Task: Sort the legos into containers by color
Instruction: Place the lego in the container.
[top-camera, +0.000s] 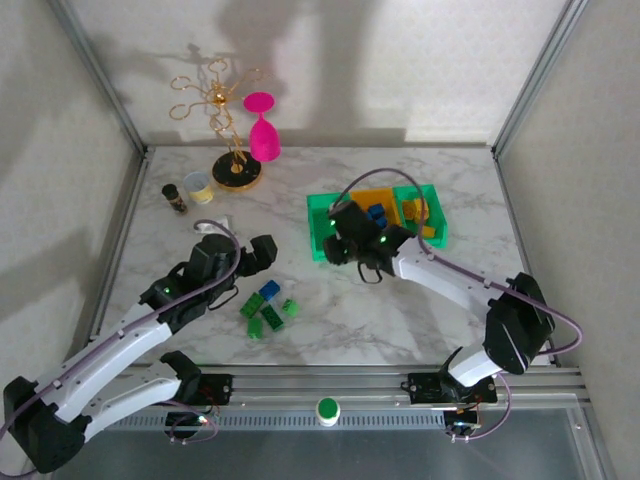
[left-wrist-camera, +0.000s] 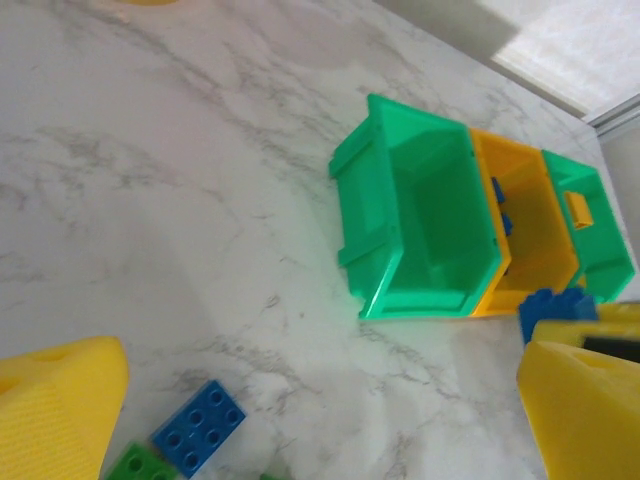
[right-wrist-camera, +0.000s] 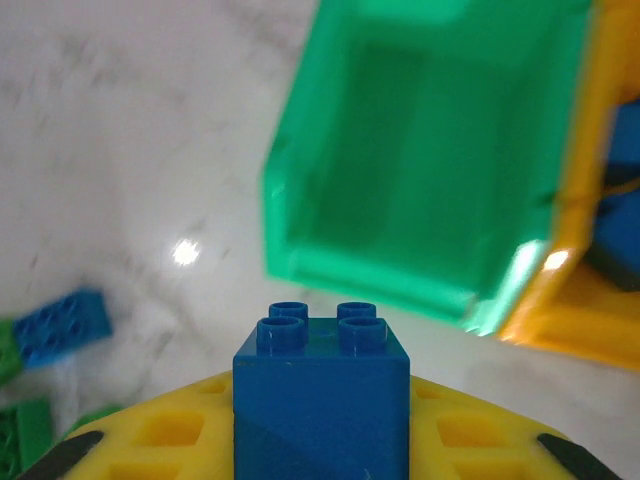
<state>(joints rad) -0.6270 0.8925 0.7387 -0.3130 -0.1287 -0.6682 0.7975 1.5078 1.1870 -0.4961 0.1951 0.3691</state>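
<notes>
Three bins stand in a row at mid-right: an empty green bin (top-camera: 322, 222) (left-wrist-camera: 420, 215) (right-wrist-camera: 420, 150), an orange bin (top-camera: 385, 195) (left-wrist-camera: 530, 230) holding blue bricks (top-camera: 377, 213), and a far green bin (top-camera: 437, 205) holding yellow bricks (top-camera: 412, 210). My right gripper (top-camera: 342, 240) (right-wrist-camera: 322, 425) is shut on a blue 2x2 brick (right-wrist-camera: 322, 395), hanging just before the empty green bin's near side. My left gripper (top-camera: 262, 255) (left-wrist-camera: 320, 410) is open and holds nothing, high over the table behind the loose bricks. A blue brick (top-camera: 269, 290) (left-wrist-camera: 198, 425) and several green bricks (top-camera: 271, 318) lie on the table.
At the back left stand a gold wire stand (top-camera: 225, 110), a pink goblet (top-camera: 262, 125), a small clear cup (top-camera: 198, 186) and a dark little jar (top-camera: 175, 198). White walls with metal posts close in the marble table (top-camera: 400, 310) on three sides.
</notes>
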